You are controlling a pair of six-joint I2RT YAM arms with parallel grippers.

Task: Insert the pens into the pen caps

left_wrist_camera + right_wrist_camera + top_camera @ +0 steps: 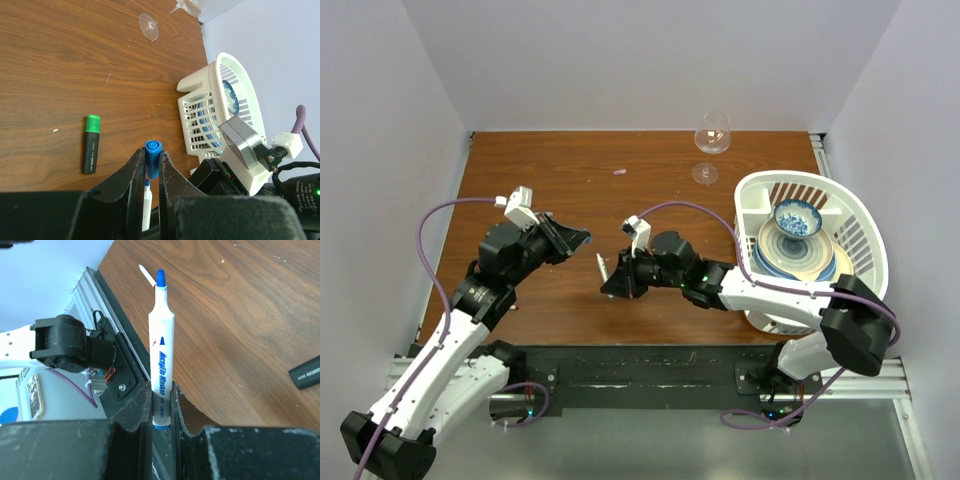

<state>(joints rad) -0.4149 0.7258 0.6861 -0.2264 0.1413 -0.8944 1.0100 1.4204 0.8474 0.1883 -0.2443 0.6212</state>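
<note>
**Cap and pen gripped, held apart**

At lower centre of the left wrist view, the left gripper pinches a blue cap. The right gripper clamps a white pen mid-frame in its own view, blue tip toward the top. A black marker wearing a green cap lies on the table, left of the blue cap. Overhead, both grippers sit mid-frame, near each other but apart.
</note>
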